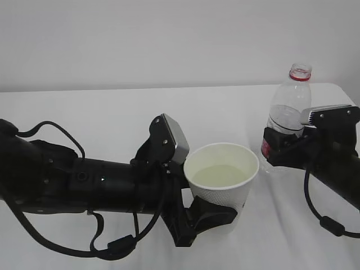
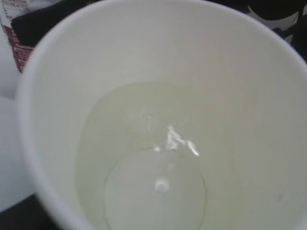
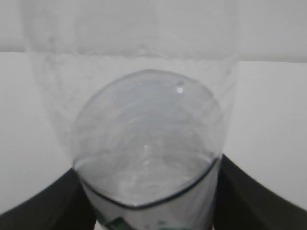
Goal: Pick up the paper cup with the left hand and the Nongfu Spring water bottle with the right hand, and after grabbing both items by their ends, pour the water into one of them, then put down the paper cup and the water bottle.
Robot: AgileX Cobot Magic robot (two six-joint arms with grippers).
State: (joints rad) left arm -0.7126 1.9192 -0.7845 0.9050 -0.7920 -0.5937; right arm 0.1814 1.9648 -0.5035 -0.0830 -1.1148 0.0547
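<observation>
On a white table [image 1: 112, 112], the left hand [image 1: 211, 216] clamps its jaws around the paper cup [image 1: 221, 174], upright near centre. At one to two o'clock from it, the right hand [image 1: 281, 147] pinches the Nongfu Spring water bottle [image 1: 288, 109], upright and uncapped. The left wrist view reveals the water [image 2: 144, 167] pooled inside the cup.

A white surface [image 1: 101, 112] fills the lower part of the exterior view and meets a pale wall behind. The Nongfu Spring water bottle [image 1: 288, 107] stands upright near its right far edge. The paper cup [image 1: 221, 183] sits toward the front; whether its base touches the surface cannot be told.
</observation>
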